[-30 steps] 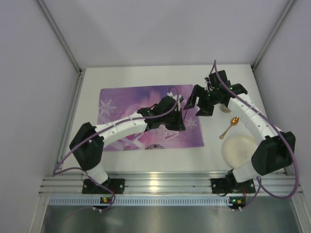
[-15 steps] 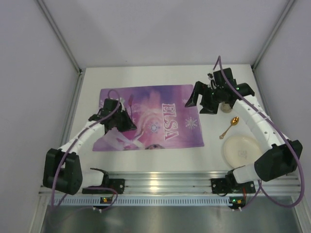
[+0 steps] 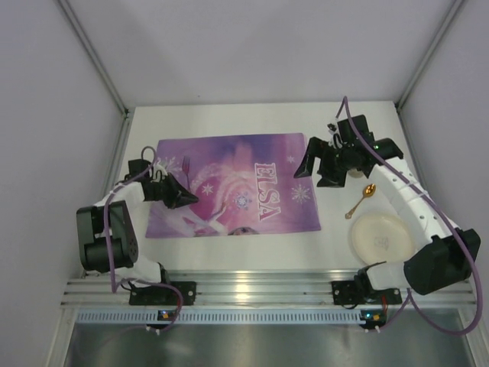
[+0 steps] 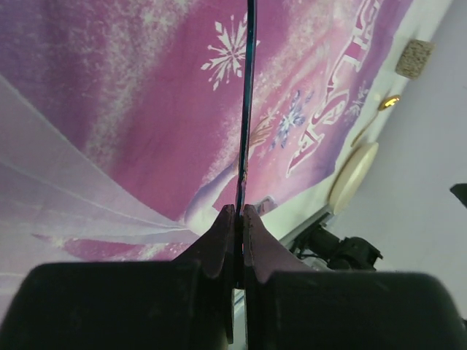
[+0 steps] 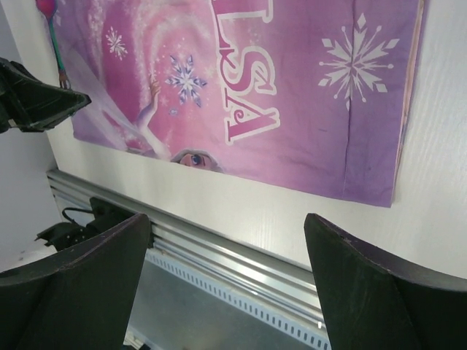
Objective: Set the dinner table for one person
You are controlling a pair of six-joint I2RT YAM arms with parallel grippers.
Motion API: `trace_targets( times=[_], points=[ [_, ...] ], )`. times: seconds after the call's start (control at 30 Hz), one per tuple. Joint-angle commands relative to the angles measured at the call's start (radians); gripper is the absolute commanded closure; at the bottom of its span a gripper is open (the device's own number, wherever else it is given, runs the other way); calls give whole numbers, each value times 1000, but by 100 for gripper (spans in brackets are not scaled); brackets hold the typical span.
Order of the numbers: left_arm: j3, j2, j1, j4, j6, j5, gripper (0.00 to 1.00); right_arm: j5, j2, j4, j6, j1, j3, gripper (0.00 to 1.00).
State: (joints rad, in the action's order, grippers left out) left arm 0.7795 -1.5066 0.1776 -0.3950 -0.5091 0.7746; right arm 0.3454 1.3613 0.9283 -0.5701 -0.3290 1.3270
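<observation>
The dinner table (image 3: 229, 122) is a white top. On it lies a purple ELSA placemat (image 3: 237, 183). My left gripper (image 3: 187, 199) hovers over the mat's left part, shut on a thin teal-handled utensil (image 4: 248, 109) with a pink end (image 5: 47, 9); which utensil it is I cannot tell. The same jaws (image 4: 238, 211) pinch its stem tightly. My right gripper (image 3: 312, 170) hangs open over the mat's right edge, and its fingers (image 5: 73, 292) hold nothing. A gold spoon (image 3: 361, 200) and a cream plate (image 3: 378, 235) lie right of the mat.
A small beige speckled object (image 4: 414, 57) stands behind the spoon, partly hidden by the right arm in the top view. Aluminium rails (image 3: 244, 290) run along the near edge. Grey walls close in the table on three sides.
The left arm swung from the mat's right part to its left side, carrying the utensil. The right gripper opened wider and shifted slightly near the mat's right edge.
</observation>
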Motion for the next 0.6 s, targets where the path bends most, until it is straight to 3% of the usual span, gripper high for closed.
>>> trace_targets(
  times=[0.0,0.17,0.37,0.57],
  points=[
    [59,-41,31,30,40,170,98,4,-57,3,15,7,-18,13],
    [105,-113,91,-85,99,167,96,4,-70,4,19,13,-48,14],
    [182,-317,125,-298,173,86,97,7,-53,1,26,16,-42,15],
    [184,-314,148,-327,179,39,92,10,-38,-5,29,16,-35,15]
  ],
)
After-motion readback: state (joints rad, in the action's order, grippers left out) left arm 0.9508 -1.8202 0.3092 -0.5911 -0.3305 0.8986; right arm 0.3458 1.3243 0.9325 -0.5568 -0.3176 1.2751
